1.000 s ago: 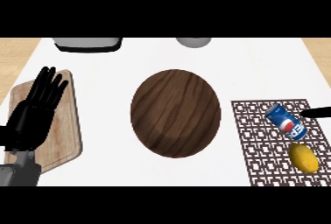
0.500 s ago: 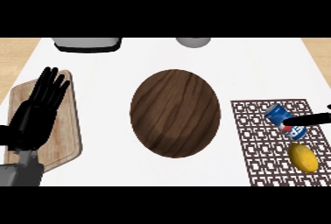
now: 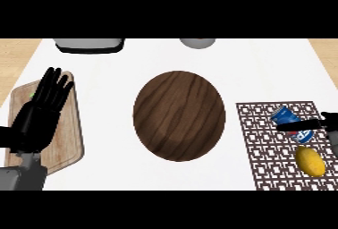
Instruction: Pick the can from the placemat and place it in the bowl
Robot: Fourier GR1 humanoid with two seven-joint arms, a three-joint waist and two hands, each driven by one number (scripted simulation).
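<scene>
1. We are looking down on a white worktop, with a dark wooden bowl sitting at its middle and a brown lattice placemat lying at the bowl's four o'clock.
2. The can is lying on the placemat's far part, at the bowl's three o'clock and apart from its rim. A yellow lemon is sitting near it at five o'clock.
3. Our right hand is showing at three o'clock as a dark strip lying across the can. We are unable to tell how far open it is, or whether it is holding the can.
4. Our left hand is resting open at nine o'clock, above a wooden cutting board, holding nothing.
5. We are judging the grasp to be the step in hand: the hand should be closing across the can's round body, not its ends, and keeping off the lemon.
6. We are advising lifting straight up before carrying toward nine o'clock, so the can is clearing the bowl's rim.
7. The can is showing a blue body with white and red markings, lying on its side from eleven to five o'clock, so we are judging it liable to roll.
</scene>
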